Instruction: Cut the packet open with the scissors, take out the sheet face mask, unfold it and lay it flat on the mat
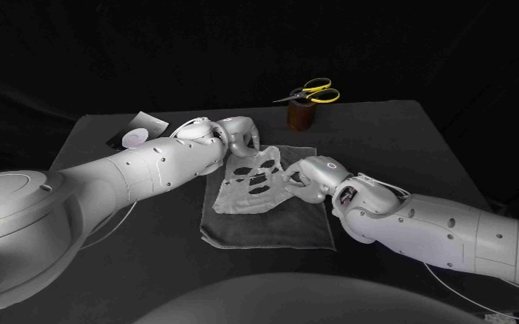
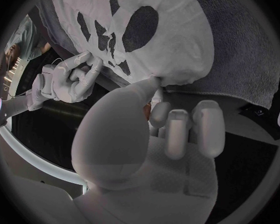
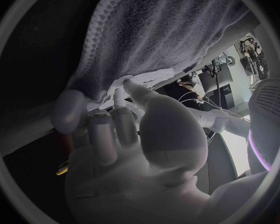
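The white sheet face mask (image 1: 252,183) with its eye and mouth holes is spread open over the grey mat (image 1: 271,228). My left hand (image 1: 232,135) pinches the mask's far edge, and my right hand (image 1: 308,173) pinches its right edge. The mask's near part appears to rest on the mat. In the left wrist view my left hand (image 2: 162,129) grips the edge of the mask (image 2: 159,35), with the right hand (image 2: 68,79) holding another edge. The right wrist view shows my right hand (image 3: 115,129) at a pale mask edge (image 3: 146,77) under the mat's (image 3: 159,30) weave.
Yellow-handled scissors (image 1: 310,94) stand in a brown holder (image 1: 300,116) at the back of the table. The cut packet (image 1: 139,130) lies at the back left. The table's edges run close behind the holder and to the right.
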Controlling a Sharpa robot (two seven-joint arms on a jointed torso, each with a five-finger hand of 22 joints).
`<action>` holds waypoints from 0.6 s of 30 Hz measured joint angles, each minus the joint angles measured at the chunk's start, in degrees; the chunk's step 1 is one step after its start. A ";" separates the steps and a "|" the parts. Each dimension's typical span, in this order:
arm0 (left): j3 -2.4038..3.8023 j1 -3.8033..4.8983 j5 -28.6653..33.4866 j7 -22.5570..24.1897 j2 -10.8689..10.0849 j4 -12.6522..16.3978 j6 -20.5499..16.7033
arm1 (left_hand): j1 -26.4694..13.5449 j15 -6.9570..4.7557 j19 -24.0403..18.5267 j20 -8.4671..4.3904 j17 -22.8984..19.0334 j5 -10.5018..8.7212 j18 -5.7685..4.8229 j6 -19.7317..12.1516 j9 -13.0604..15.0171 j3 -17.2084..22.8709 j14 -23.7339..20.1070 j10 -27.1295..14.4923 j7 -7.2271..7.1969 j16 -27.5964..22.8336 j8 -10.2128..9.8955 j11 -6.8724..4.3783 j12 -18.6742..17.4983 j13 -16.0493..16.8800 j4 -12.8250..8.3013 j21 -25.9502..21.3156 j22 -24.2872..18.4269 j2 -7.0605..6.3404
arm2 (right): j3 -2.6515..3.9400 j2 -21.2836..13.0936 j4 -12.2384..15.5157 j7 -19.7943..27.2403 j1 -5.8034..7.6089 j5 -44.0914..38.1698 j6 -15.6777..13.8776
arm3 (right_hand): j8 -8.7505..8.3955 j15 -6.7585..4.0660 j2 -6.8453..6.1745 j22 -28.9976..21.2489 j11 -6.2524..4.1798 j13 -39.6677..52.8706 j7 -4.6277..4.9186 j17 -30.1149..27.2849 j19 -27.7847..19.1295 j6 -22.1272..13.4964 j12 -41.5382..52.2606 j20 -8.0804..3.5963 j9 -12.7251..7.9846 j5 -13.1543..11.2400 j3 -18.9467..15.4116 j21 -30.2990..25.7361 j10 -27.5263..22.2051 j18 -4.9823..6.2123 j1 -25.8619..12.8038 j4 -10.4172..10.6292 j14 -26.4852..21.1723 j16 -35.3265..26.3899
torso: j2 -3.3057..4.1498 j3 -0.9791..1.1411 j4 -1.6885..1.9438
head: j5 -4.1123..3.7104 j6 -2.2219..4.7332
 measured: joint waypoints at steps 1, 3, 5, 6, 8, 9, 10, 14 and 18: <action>-0.07 0.02 -0.15 0.00 0.09 -0.08 -0.14 | -0.23 0.00 0.11 -0.11 0.00 0.00 0.00 0.01 -0.02 0.00 0.00 0.01 0.02 0.00 0.00 0.01 0.01 0.05 0.00 0.00 0.00 0.28 | 0.00 0.01 -0.01 0.00 0.00 0.00 0.00 | 0.00 0.00 0.00 0.00 0.00 -0.01 0.00 0.01 0.00 0.00 0.00 0.00 0.00 0.00 0.00 0.00 0.00 0.00 0.00 0.00 0.00 0.00 | 0.01 0.00 0.00 | 0.00 0.00; -0.17 0.03 -0.49 0.00 0.28 -0.26 -0.45 | -0.27 0.00 0.19 -0.19 0.00 0.00 0.00 0.08 -0.06 0.00 0.00 0.00 0.08 0.05 0.01 0.01 0.02 0.10 0.00 0.00 0.00 0.32 | 0.01 0.02 -0.01 -0.01 0.01 -0.01 0.00 | 0.00 0.00 0.00 0.01 -0.01 -0.03 -0.01 0.01 0.00 0.01 0.00 0.00 0.01 0.00 0.00 0.00 -0.01 -0.01 0.00 0.00 0.00 0.00 | 0.01 0.01 -0.03 | 0.00 0.00; -0.26 0.04 -0.70 0.00 0.39 -0.34 -0.71 | -0.27 0.00 0.19 -0.19 0.00 0.00 0.00 0.08 -0.06 0.00 0.00 0.00 0.08 0.22 0.11 0.01 0.02 0.18 0.00 0.00 0.01 0.32 | 0.01 0.03 -0.03 -0.02 0.01 -0.01 0.00 | 0.00 0.00 0.00 0.01 -0.01 -0.03 -0.01 0.01 0.00 0.01 0.00 0.00 0.02 0.00 -0.10 0.00 -0.01 0.00 0.00 0.11 0.00 -0.01 | 0.01 0.01 -0.03 | 0.00 0.00; -0.29 0.04 -0.84 0.00 0.45 -0.39 -0.83 | -0.27 0.00 0.19 -0.19 0.00 0.00 -0.05 0.08 -0.07 0.01 0.00 0.02 0.08 0.22 0.15 -0.01 0.03 0.21 0.01 0.00 0.01 0.32 | 0.01 0.04 -0.03 -0.03 0.01 -0.01 0.00 | 0.00 0.00 0.00 0.01 -0.03 -0.03 -0.02 0.01 0.00 0.02 0.00 0.00 0.02 0.00 -0.16 0.00 -0.03 0.00 0.00 0.16 0.00 -0.01 | 0.01 0.02 -0.03 | 0.00 0.00; -0.36 0.04 -1.06 0.00 0.56 -0.46 -1.11 | -0.46 0.00 0.19 -0.19 0.00 0.00 -0.91 0.23 -0.07 0.15 0.00 0.33 -0.04 0.22 -0.05 -0.06 0.03 0.33 0.16 0.00 0.01 0.52 | 0.01 0.04 -0.04 -0.05 0.01 -0.01 0.00 | 0.01 0.00 0.00 0.01 -0.04 -0.03 -0.03 0.01 0.00 0.02 0.00 0.00 0.03 0.00 -0.16 0.00 -0.04 0.00 0.00 0.16 0.00 -0.02 | 0.01 0.03 -0.03 | 0.00 0.00; -0.38 0.04 -1.14 0.00 0.59 -0.47 -1.22 | -0.66 0.00 0.19 -0.19 0.00 0.00 -0.91 0.40 -0.10 0.15 0.00 0.40 -0.01 0.22 -0.05 0.01 0.03 0.46 0.16 0.07 0.01 0.71 | 0.01 0.04 -0.04 -0.05 0.01 -0.01 0.00 | 0.01 0.00 0.00 0.01 -0.04 -0.03 -0.03 0.01 0.00 0.03 0.00 0.00 0.04 0.00 -0.16 0.00 -0.04 0.00 0.00 0.16 0.00 -0.02 | 0.01 0.03 -0.03 | -0.01 0.00; -0.40 0.03 -1.25 0.00 0.61 -0.48 -1.33 | -0.82 0.00 0.19 -0.19 0.00 0.00 -0.91 0.67 -0.11 0.15 0.00 0.41 -0.02 0.21 -0.05 0.01 0.03 0.54 0.16 0.22 0.01 0.87 | 0.01 0.04 -0.04 -0.06 0.01 -0.01 0.01 | 0.01 0.00 0.00 0.01 -0.04 -0.03 -0.04 0.01 0.00 0.03 0.00 0.00 0.04 0.00 -0.16 0.00 -0.04 0.00 0.00 0.16 0.00 -0.02 | 0.01 0.03 -0.03 | -0.02 0.00; -0.46 -0.02 -1.50 0.00 0.67 -0.49 -1.89 | -1.21 -0.23 0.52 -0.27 0.00 -0.01 -0.90 1.84 0.16 0.44 0.21 1.15 -0.27 0.21 -0.06 -0.32 0.03 1.13 0.44 0.22 0.03 1.35 | 0.02 0.05 -0.04 -0.11 0.02 -0.02 0.01 | 0.01 0.00 0.00 0.01 -0.04 -0.01 -0.09 0.01 0.00 0.08 0.00 0.00 0.05 0.00 -0.16 0.00 -0.04 0.00 0.00 0.16 0.00 -0.16 | 0.01 0.03 -0.03 | -0.03 0.00; -0.51 -0.07 -1.66 0.18 0.69 -0.48 -2.40 | -0.96 -0.43 0.82 -0.38 0.00 -0.18 -0.90 2.44 0.20 1.13 0.01 3.02 -0.21 0.21 0.34 -0.29 0.76 3.56 0.32 0.50 0.04 1.89 | 0.02 0.06 -0.05 -0.13 0.02 -0.02 0.01 | 0.01 0.00 0.00 -0.01 -0.04 0.01 -0.12 -0.01 0.00 0.10 0.00 0.00 0.04 0.00 -0.16 0.00 -0.04 0.00 0.00 0.17 0.00 0.05 | 0.01 0.03 -0.03 | -0.03 0.00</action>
